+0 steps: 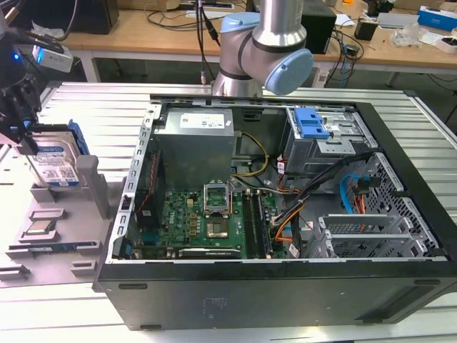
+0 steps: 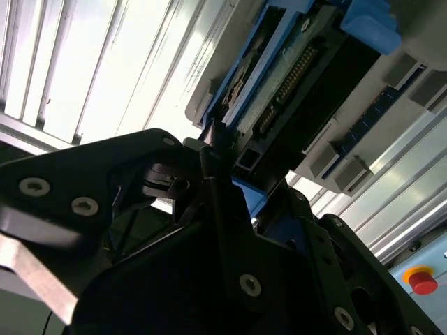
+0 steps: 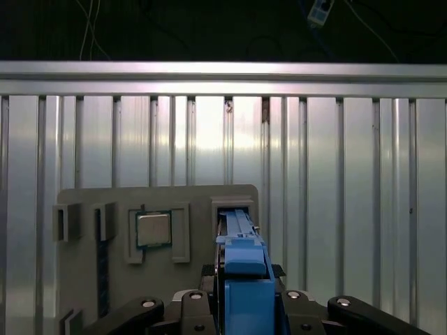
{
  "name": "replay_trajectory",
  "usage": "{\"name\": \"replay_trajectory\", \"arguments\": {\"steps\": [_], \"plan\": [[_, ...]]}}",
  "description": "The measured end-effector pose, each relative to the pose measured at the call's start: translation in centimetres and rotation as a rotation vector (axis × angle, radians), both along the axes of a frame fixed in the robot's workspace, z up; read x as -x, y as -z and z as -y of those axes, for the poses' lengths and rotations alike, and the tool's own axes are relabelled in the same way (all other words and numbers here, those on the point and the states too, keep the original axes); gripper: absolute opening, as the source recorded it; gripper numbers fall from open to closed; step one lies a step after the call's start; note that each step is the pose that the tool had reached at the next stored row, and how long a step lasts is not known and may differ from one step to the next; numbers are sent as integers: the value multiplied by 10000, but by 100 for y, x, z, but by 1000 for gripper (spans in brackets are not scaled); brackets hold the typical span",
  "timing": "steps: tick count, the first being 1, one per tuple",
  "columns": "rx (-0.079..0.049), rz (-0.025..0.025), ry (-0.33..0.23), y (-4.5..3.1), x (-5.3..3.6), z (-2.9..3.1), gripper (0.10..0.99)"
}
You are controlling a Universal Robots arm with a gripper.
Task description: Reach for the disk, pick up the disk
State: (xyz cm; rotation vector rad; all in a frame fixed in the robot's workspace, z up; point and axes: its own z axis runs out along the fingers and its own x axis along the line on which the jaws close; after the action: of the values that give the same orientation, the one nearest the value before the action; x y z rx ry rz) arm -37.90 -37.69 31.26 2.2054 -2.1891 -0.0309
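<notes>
Gripper (image 3: 244, 272) astride disk (image 1: 58, 163) edges, disk upright

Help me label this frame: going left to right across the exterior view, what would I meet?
gripper → disk, upright in the grey fixture → silver power supply inside the open computer case → blue latch piece on the drive cage

A slatted aluminium table (image 1: 93, 107) carries a grey fixture plate (image 1: 86, 229), which lies flat on its slats directly below the gripper (image 1: 27, 139), and an open black computer case (image 1: 285, 300), which rests just beside that plate, off to the gripper's side toward the exterior view's right.
</notes>
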Motion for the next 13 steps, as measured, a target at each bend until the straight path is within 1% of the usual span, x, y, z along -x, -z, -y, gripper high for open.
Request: {"name": "replay_trajectory", "arguments": {"steps": [2, 5, 13], "plan": [[-1, 1, -2, -18, -1, 0, 365], [-1, 1, -1, -68, -3, 0, 365], [-1, 0, -1, -172, -8, 0, 365]]}}
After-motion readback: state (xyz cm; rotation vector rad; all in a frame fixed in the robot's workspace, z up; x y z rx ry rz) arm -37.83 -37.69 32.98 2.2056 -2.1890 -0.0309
